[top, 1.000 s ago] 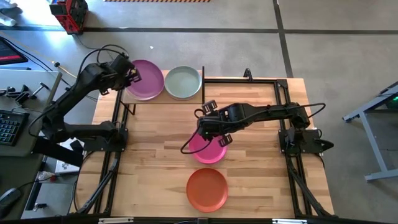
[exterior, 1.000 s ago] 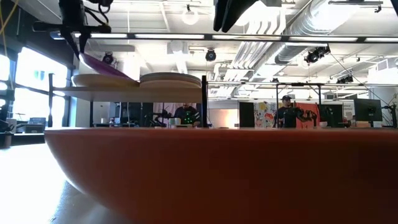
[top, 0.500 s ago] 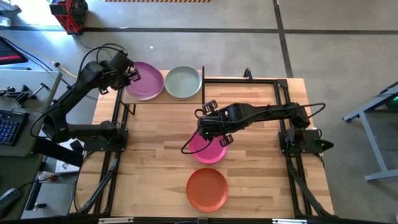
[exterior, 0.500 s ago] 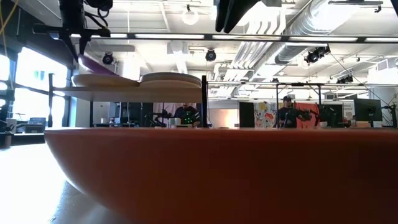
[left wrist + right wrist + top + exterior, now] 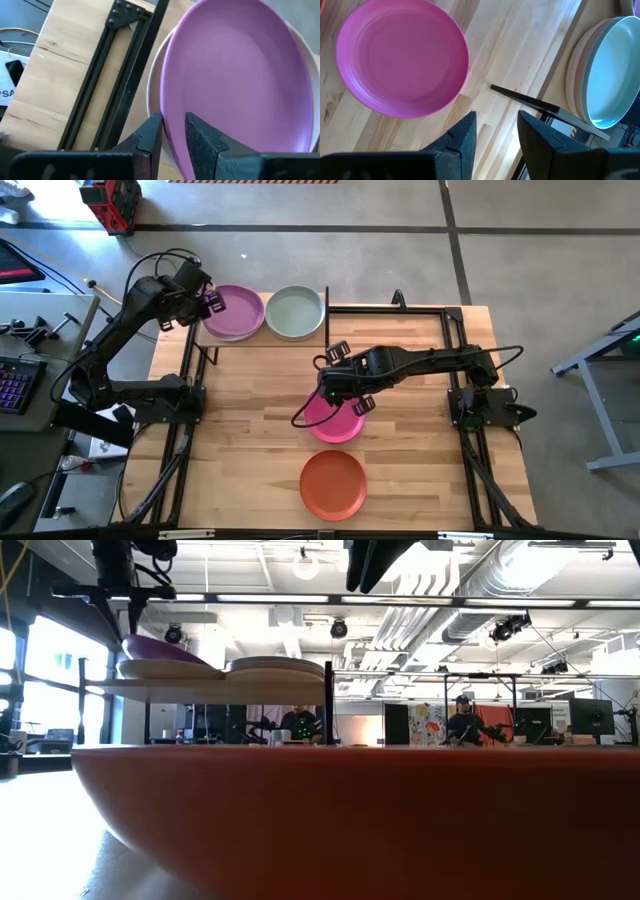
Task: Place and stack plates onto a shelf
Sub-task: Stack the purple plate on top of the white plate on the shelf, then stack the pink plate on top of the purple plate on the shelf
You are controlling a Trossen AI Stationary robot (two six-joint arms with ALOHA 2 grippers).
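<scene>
Here the left hand (image 5: 212, 302) sits at the outer edge of the purple plate (image 5: 234, 311), which lies on top of a paler plate at the left end of the shelf (image 5: 200, 688). In the left wrist view its two fingers (image 5: 150, 135) stand slightly apart with the purple rim running between them; whether they are clear of that rim or pinching it I cannot tell. From the low view the plate still looks tilted, its left edge raised above its stack, so the placing step does not seem quite done.

Beside it on the shelf is a second stack topped by the pale green plate (image 5: 295, 312). Two plates are left on the bench (image 5: 250, 390) — the magenta plate (image 5: 335, 420) and, nearer the front edge, the orange plate (image 5: 333, 484).

The right hand (image 5: 345, 385) hovers above the magenta plate with its fingers spread and nothing between them, the plate's far rim just ahead of them in the right wrist view.

These plates look stiff, light and matte, with a shallow upturned rim — probably not slippery. The rim is the only real purchase: one finger inside the lip, one outside. Held at one edge, a plate is likely to droop, so it would need lowering gently onto its stack.
</scene>
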